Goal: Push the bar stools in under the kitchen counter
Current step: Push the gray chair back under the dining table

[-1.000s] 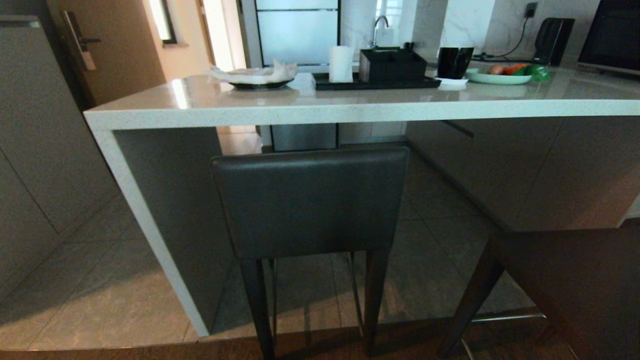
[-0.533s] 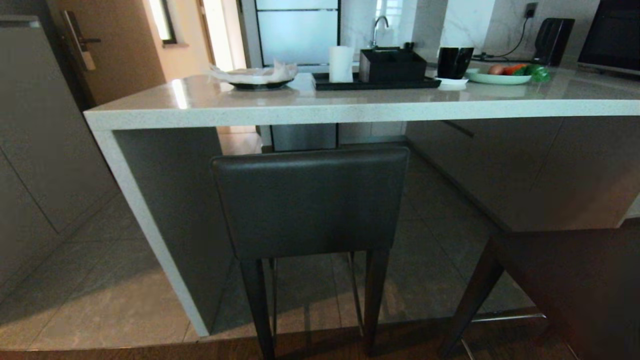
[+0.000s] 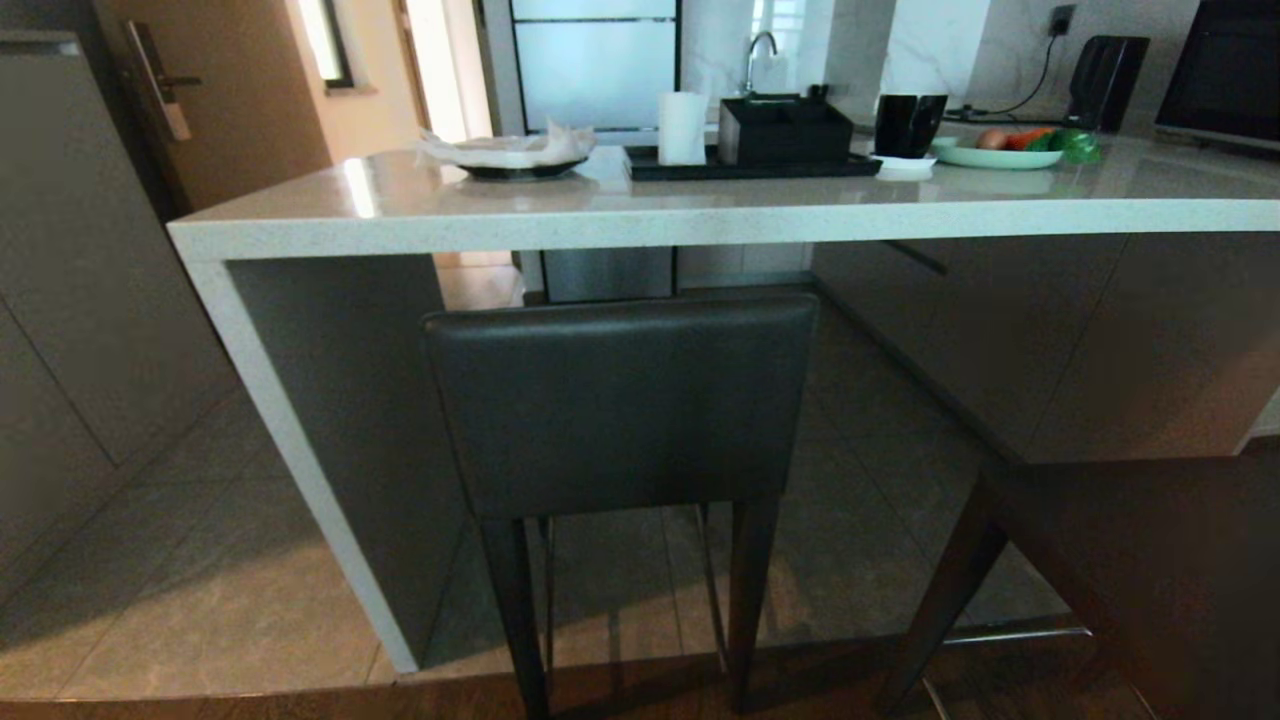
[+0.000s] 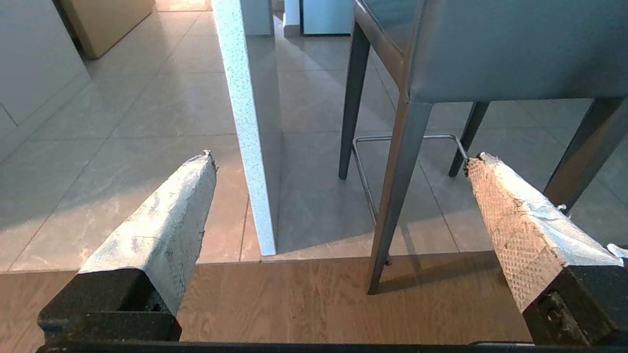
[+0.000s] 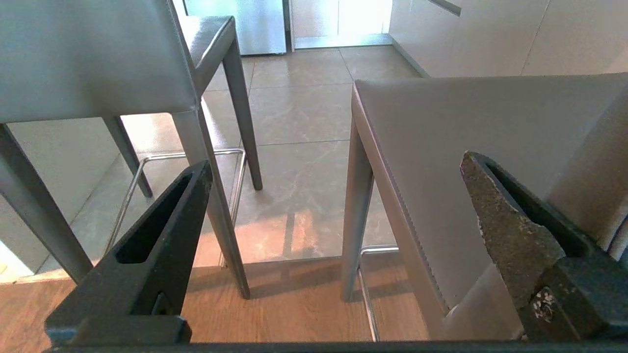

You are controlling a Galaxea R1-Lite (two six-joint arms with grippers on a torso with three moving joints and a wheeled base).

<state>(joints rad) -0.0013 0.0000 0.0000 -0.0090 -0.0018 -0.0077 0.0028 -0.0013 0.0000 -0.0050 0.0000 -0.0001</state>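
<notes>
One bar stool (image 3: 620,400) stands square to the kitchen counter (image 3: 700,215), its dark padded backrest just below the slab's front edge near the side panel (image 3: 300,450). The second bar stool (image 3: 1150,570) stands at the lower right, farther out from the counter and turned at an angle. Neither gripper shows in the head view. My left gripper (image 4: 341,158) is open and empty, well above the wood floor, facing the first stool's rear leg (image 4: 397,196) and the side panel (image 4: 245,122). My right gripper (image 5: 336,162) is open and empty, facing the second stool's seat (image 5: 466,147), with the first stool (image 5: 88,59) beside it.
On the counter stand a plate with crumpled paper (image 3: 510,155), a black tray (image 3: 750,165) with a paper roll and a black box, a black cup (image 3: 910,125) and a green plate of vegetables (image 3: 1000,150). Grey cabinets (image 3: 70,300) line the left. Wood floor meets tile under the stools.
</notes>
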